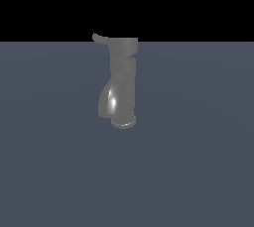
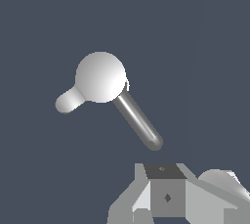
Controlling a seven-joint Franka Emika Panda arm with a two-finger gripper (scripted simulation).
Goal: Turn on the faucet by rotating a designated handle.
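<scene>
The faucet [image 1: 121, 80] stands upright on the grey floor in the middle of the exterior view, with a shiny spout bulge [image 1: 111, 103] low on its left side. The handle [image 1: 99, 38] is a short curved lever sticking out from the cap toward the exterior view's left. In the wrist view I look down on the round cap [image 2: 100, 77], with the handle [image 2: 68, 102] as a short stub beside it and the shiny body [image 2: 139, 120] running away below. My gripper [image 2: 166, 201] shows only partly at the frame edge, apart from the faucet. Its fingers are not clearly seen.
Only the flat dark grey floor [image 1: 198, 171] surrounds the faucet, with a black background behind it. The arm does not appear in the exterior view.
</scene>
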